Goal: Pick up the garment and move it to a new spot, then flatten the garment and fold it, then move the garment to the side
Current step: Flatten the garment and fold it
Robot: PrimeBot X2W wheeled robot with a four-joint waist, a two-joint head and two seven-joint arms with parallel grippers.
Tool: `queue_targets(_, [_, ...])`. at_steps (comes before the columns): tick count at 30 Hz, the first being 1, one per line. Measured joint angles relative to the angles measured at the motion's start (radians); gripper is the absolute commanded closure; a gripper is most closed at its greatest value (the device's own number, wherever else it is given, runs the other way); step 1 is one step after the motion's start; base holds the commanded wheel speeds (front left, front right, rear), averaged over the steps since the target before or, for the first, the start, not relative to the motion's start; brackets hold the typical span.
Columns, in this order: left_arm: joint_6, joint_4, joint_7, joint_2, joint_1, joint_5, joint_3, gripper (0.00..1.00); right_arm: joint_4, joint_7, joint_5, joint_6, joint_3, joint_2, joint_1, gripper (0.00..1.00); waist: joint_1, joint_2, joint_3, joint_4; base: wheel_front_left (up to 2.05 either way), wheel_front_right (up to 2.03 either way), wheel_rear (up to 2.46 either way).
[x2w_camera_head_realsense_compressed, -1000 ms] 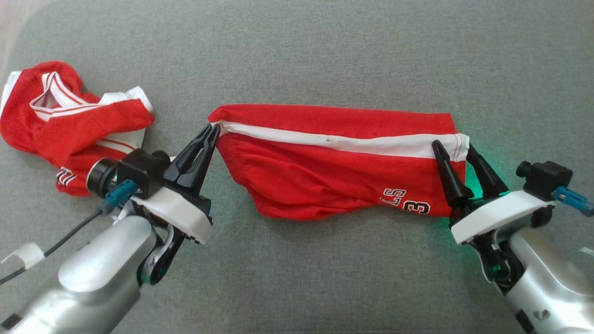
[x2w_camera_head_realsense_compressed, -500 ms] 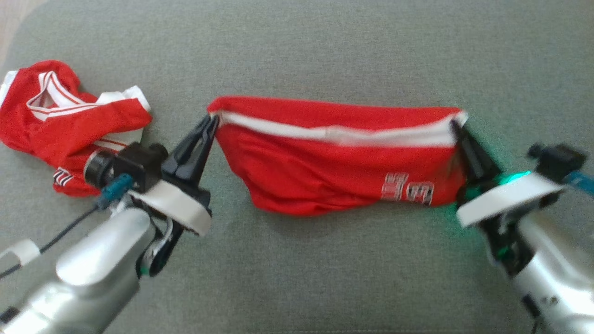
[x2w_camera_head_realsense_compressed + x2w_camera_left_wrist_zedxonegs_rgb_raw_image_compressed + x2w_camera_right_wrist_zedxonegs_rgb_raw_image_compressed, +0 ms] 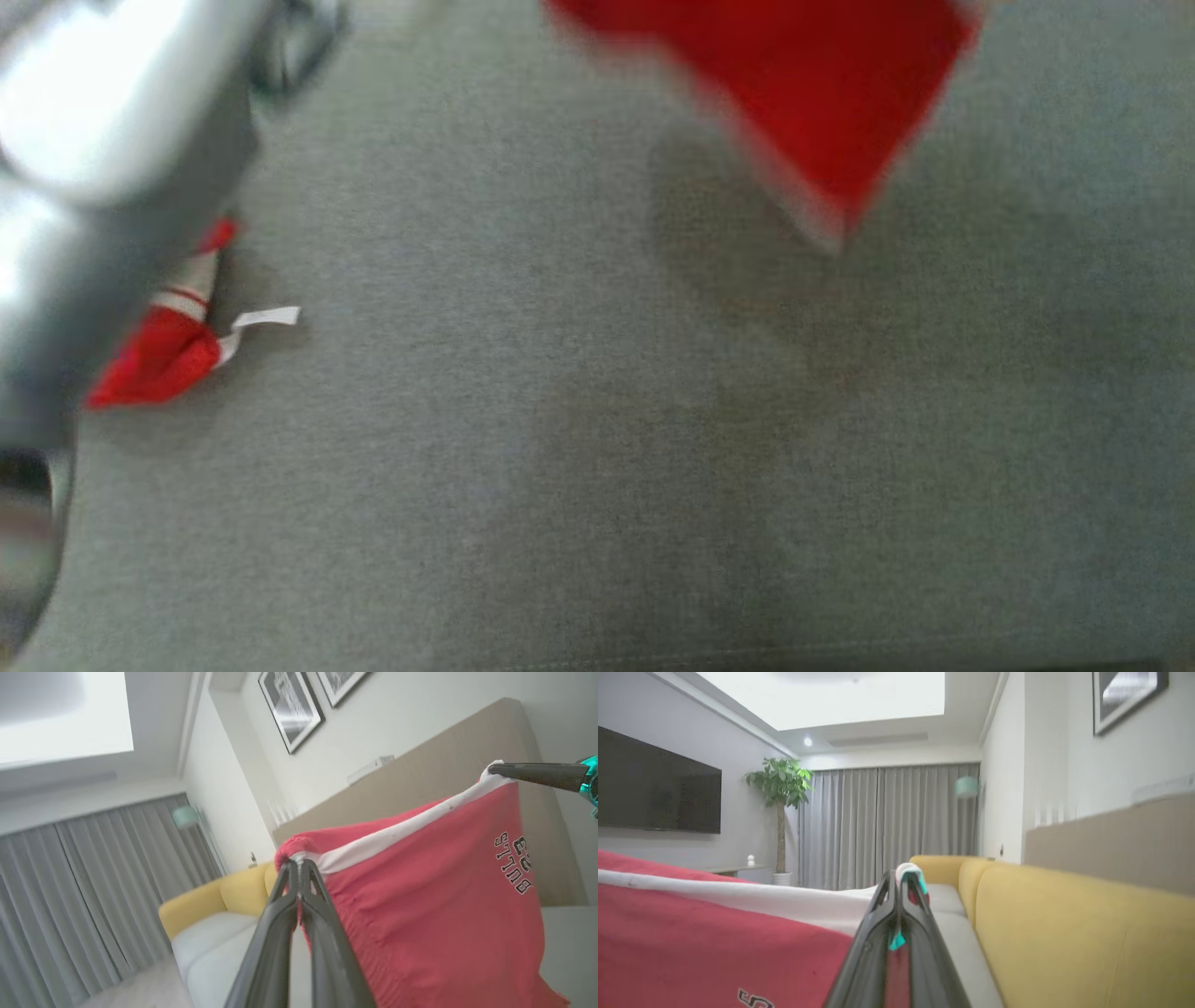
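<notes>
My left fingers (image 3: 278,933) are clamped shut on one corner of the shorts (image 3: 434,905), at the waist end of the white stripe (image 3: 387,840), and my right fingers (image 3: 878,952) are shut on the other corner, so the shorts hang in the air between them, above the grey surface (image 3: 597,467). Each pinch takes only a small bite of cloth at the very tips, so I judge that a jerk, or pulling my arms too far apart, could tug a corner free and drop that side in a heap. Setting down too far left could also land the hem on the jersey (image 3: 154,359) lying there.
</notes>
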Motion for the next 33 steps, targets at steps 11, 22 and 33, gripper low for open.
queue_targets(11, [-0.028, -0.032, -0.011, -0.068, -0.022, 0.205, 0.131, 1.00, -0.062, -0.002, -0.006, 0.000, 0.029, -0.055, -0.156, 1.00, 0.0001, 0.0000, 0.107, -0.051, 0.00, 0.00, 0.00])
queue_targets(22, [-0.044, -0.115, -0.010, -0.061, 0.704, 0.235, 0.095, 1.00, -0.162, 0.000, 0.053, 0.000, -0.024, 0.021, 0.612, 1.00, -0.0004, 0.0000, 0.070, -0.049, 0.00, 0.00, 0.00])
queue_targets(33, [-0.006, -0.281, -0.010, 0.005, 1.156, 0.263, 0.070, 1.00, -0.444, 0.002, 0.081, 0.000, -0.318, 0.042, 1.250, 1.00, -0.0006, 0.0001, -0.102, -0.038, 0.00, 0.00, 0.00])
